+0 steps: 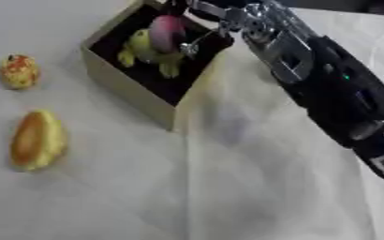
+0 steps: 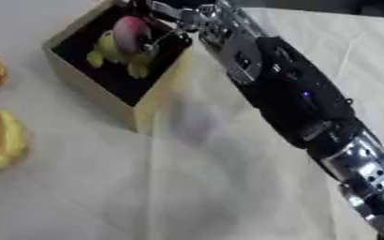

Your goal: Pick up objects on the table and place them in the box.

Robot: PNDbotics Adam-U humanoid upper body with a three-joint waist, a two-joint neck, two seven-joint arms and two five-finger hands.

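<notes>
Where hand [image 1: 205, 29] reaches: box [image 1: 129, 84].

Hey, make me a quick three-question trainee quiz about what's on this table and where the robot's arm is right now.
1. True or false: the tan cardboard box with the dark inside already holds a yellow-green toy figure.
2. How many items lie on the white tablecloth outside the box?
A) none B) two C) four
3. Fill in: the robot's right hand is over the ____, at a rounded pink object.

Key
1. True.
2. B: a small round yellow-and-red fruit and an oblong yellow-and-brown bread bun, both left of the box.
3. Box.
</notes>
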